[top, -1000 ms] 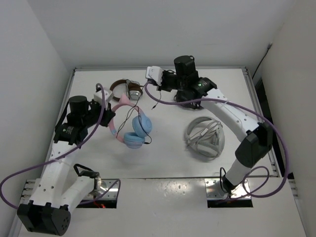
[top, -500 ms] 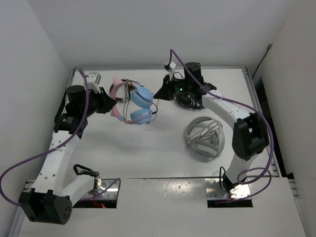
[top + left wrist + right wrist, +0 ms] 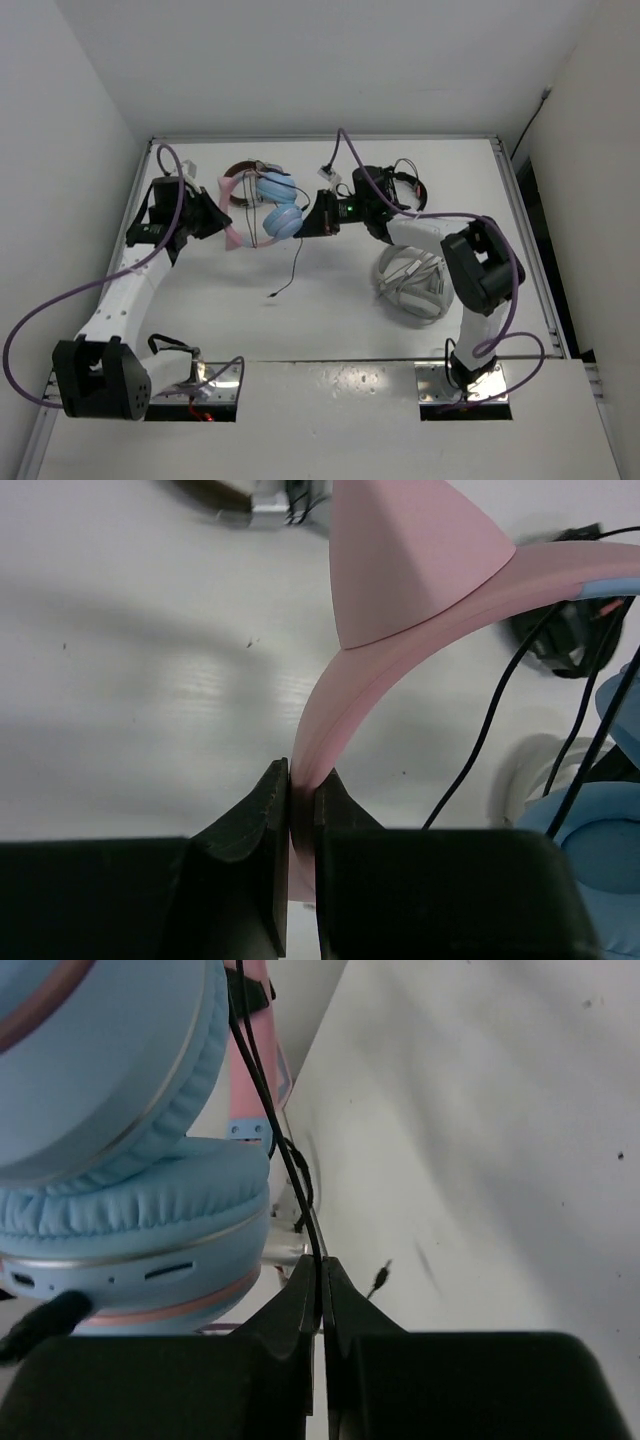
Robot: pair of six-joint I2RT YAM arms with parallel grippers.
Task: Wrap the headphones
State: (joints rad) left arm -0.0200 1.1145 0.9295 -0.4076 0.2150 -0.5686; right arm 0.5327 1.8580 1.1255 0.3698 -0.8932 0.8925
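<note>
The headphones have a pink cat-ear headband and light blue earcups, held in the air over the back of the table. My left gripper is shut on the pink headband, shown in the left wrist view. My right gripper is shut on the thin black cable just beside the earcups, shown in the right wrist view. The cable's free end hangs down, with its plug near the table.
Brown-banded headphones with silver cups lie at the back behind the held pair. Larger grey-white headphones lie at right centre. A black item with cable lies behind the right arm. Walls bound the table on the left, the back and the right.
The left gripper moved the headphones a little lower in the air. The right gripper came down and toward the front, shut on the cable beside the earcups. The cable end now hangs loose.
</note>
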